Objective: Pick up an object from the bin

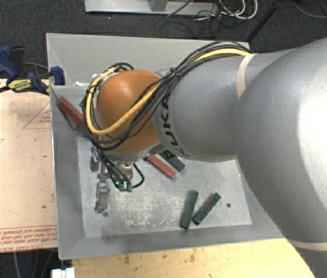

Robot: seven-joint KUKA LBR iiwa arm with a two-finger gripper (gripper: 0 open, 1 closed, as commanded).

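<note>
My gripper [101,203] hangs below the orange wrist cover at the bin's left side, low over the bare floor near the front left corner, with no thing visible in it. A red flat bar [161,167] lies to its right, partly under the arm, with a dark green block [174,163] touching it. Two dark green bars [188,208] [207,208] lie side by side at the front, right of the gripper. A reddish-brown bar [69,112] leans against the left wall, behind the gripper.
The large grey arm covers the bin's right and middle. Cables loop around the orange cover. The bin's left wall stands close beside the gripper, and the front wall is a short way below it.
</note>
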